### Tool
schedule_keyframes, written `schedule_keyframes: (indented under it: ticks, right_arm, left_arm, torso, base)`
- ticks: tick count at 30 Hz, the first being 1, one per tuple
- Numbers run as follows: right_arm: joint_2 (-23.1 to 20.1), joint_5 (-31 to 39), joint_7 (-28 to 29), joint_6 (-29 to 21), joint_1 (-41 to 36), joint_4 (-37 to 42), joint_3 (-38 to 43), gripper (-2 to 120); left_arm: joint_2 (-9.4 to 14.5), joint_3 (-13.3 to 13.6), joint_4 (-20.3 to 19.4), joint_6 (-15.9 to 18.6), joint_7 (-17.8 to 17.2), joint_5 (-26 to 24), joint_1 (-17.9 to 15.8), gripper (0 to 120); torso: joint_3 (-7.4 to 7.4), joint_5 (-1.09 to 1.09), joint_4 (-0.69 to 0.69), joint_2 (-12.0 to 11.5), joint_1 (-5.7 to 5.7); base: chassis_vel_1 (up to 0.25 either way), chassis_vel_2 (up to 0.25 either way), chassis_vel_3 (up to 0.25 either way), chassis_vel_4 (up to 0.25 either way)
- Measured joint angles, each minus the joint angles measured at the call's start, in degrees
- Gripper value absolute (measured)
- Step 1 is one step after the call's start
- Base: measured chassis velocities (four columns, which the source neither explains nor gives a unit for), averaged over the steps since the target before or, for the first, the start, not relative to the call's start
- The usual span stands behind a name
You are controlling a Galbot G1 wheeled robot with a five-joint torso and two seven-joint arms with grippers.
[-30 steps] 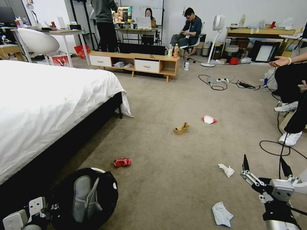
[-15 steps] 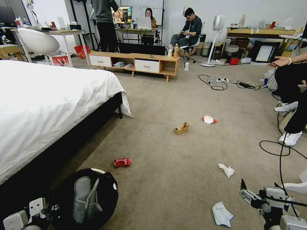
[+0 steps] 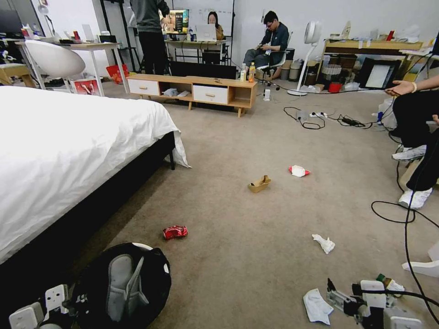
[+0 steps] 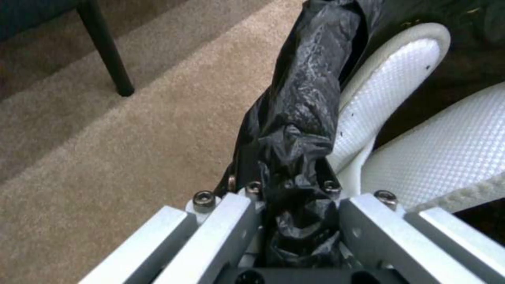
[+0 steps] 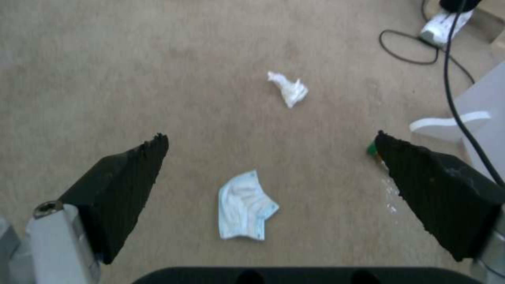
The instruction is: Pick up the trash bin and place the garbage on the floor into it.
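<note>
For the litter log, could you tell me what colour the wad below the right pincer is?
Pale blue wad, clearest in the right wrist view.

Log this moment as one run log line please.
left gripper: shut on trash bin | right gripper: open, above blue wad | floor: litter remains

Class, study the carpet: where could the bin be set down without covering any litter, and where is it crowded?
Bare carpet lies between the crushed red wrapper, the tan cardboard and the white tissue. Another bare stretch runs from the cardboard up to the TV bench. It is crowded low right: the open right gripper hangs over the pale blue wad, cables beside.
</note>
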Motion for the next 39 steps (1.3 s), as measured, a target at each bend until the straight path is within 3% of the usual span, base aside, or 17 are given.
schedule_keyframes:
  ticks: [6,14,39]
  right_arm:
    - [-0.68,3.10,-0.20,-1.64,0.97,-3.00,-1.42,100]
    - [-2.49,14.21,1.83,-5.54,7.62,-9.79,-2.94,100]
    - [-5.12,17.49,2.62,-5.42,21.18,-30.86,-9.85,100]
  left_arm:
    - [-0.01,-0.08,-0.03,0.00,0.32,0.05,0.20,2]
    - [-0.37,-1.26,-0.39,0.00,0.56,0.22,0.61,2]
    - [-2.03,-3.76,2.30,0.00,0.76,1.58,0.04,2]
  torso:
    - [0.00,-0.01,0.00,0.00,0.00]
    - [0.00,0.00,0.01,0.00,0.00]
    - [0.00,0.00,0.00,0.00,0.00]
  base:
    - [0.000,0.000,0.000,0.000]
    - [0.000,0.000,0.000,0.000]
    - [0.000,0.000,0.000,0.000]
